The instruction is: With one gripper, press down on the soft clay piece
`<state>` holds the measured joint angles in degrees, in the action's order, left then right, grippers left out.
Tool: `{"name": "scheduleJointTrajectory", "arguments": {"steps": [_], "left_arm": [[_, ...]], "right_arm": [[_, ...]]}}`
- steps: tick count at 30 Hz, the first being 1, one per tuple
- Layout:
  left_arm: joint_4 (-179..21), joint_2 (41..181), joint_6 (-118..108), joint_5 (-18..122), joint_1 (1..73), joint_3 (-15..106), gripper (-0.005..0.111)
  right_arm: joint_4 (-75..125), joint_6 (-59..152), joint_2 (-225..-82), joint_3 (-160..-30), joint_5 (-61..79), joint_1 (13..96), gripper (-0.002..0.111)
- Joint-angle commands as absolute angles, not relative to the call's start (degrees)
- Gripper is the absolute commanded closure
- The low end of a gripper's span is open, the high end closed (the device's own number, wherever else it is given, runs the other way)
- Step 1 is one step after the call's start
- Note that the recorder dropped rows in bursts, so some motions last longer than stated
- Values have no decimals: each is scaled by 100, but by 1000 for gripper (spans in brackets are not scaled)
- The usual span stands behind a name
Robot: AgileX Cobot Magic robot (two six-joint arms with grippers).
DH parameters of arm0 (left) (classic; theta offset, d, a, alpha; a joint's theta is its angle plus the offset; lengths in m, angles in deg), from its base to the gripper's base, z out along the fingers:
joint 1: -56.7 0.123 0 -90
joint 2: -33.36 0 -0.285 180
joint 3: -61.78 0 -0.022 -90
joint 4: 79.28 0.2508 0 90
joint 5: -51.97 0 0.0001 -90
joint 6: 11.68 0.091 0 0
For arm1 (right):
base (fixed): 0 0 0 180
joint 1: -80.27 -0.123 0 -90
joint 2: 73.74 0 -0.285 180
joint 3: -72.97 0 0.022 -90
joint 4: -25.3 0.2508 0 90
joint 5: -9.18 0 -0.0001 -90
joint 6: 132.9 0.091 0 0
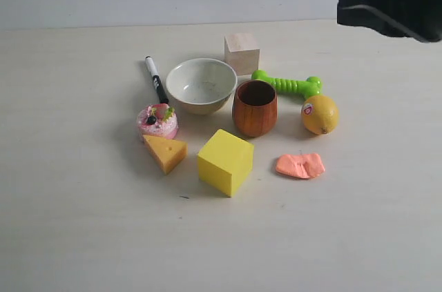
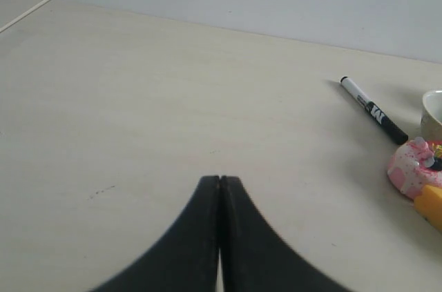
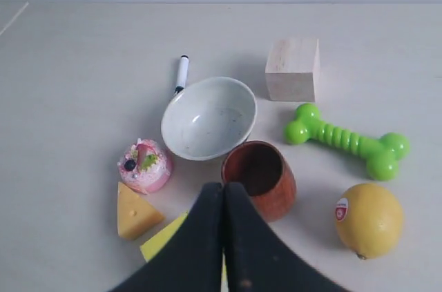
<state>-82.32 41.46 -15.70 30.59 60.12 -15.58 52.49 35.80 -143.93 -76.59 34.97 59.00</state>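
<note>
The soft clay piece (image 1: 301,165) is a flat salmon-pink lump lying on the table in front of the lemon (image 1: 320,114), seen only in the exterior view. My right arm (image 1: 394,1) hangs high at the top right of that view, well above and to the right of the clay. My right gripper (image 3: 223,186) is shut, jaws pressed together with nothing between them, and points toward the yellow block (image 3: 164,237) and the wooden cup (image 3: 260,178); the clay is hidden in this view. My left gripper (image 2: 219,179) is shut and empty over bare table.
A white bowl (image 1: 202,85), wooden cup (image 1: 255,108), wooden cube (image 1: 242,53), green toy bone (image 1: 287,85), marker (image 1: 157,80), pink toy cake (image 1: 157,121), cheese wedge (image 1: 166,152) and yellow block (image 1: 225,161) cluster left of and behind the clay.
</note>
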Motion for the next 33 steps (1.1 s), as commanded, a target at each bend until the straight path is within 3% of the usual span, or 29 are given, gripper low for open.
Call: {"name": "scheduleJointTrajectory", "arguments": {"steps": [1, 12, 24, 33], "left_arm": [[-8267, 4114, -1603, 3116, 6006, -1543, 107], [-8267, 4114, -1603, 3116, 6006, -1543, 107], [-8267, 4114, -1603, 3116, 6006, -1543, 107], [-8267, 4114, -1603, 3116, 6006, -1543, 107]], "right_arm": [[5296, 3825, -13840, -7000, 3054, 5892, 108], [5203, 3969, -12849, -6872, 3133, 5892, 108], [3339, 4045, -11973, -6862, 3181, 5904, 108], [3321, 4266, -10972, -6548, 3405, 7802, 108]]}}
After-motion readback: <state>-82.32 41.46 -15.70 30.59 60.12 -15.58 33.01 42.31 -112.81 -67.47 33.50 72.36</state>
